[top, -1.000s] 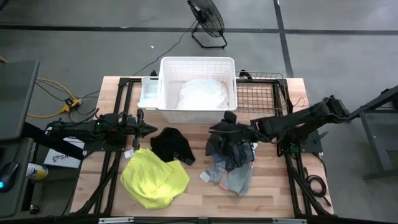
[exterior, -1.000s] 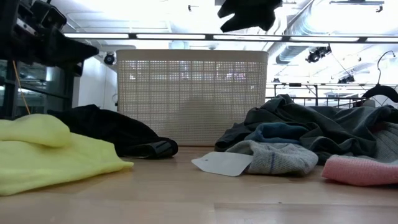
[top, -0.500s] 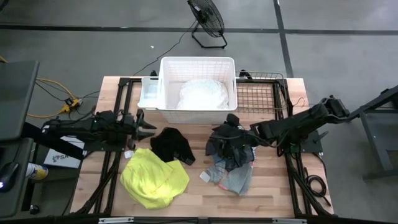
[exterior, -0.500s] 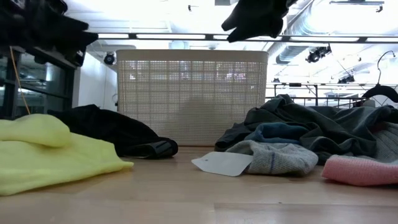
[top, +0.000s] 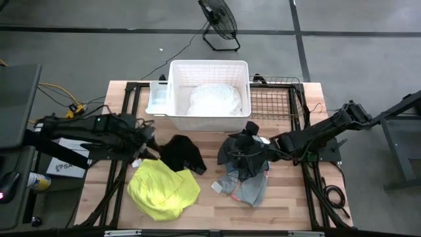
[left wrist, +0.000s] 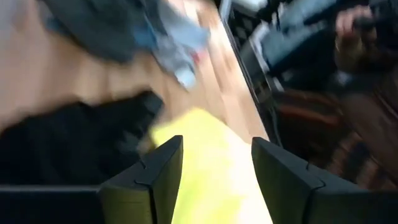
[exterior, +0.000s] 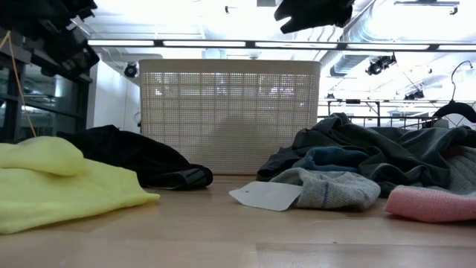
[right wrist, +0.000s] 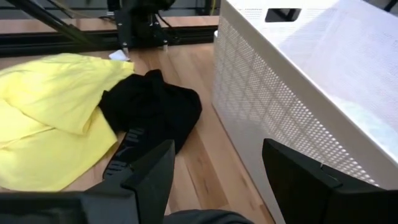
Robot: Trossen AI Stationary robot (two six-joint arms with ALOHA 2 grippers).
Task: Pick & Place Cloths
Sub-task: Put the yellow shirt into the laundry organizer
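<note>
A yellow cloth [top: 161, 187] and a black cloth [top: 183, 153] lie on the table's left half. A heap of dark grey and blue-grey cloths [top: 242, 168] lies right of centre. A white cloth [top: 214, 99] lies inside the white basket [top: 209, 64] at the far edge. My left gripper [top: 146, 140] hangs open above the table, left of the black cloth, with the yellow cloth [left wrist: 205, 180] showing beyond its fingers. My right gripper [top: 248, 130] hangs open above the far side of the grey heap, facing the black cloth [right wrist: 152, 109] and the basket [right wrist: 280, 93].
A wire rack [top: 276, 102] lies to the right of the basket. A white tag [exterior: 268, 195] and a pink piece [exterior: 431, 202] lie at the near side of the grey heap. Bare wood shows between the black cloth and the heap, and along the near edge.
My left gripper has opened, risen and swung a little toward the table's near edge, tipping its fingers downward. My right gripper has shifted slightly toward the right edge above the grey heap. The cloths have not moved.
</note>
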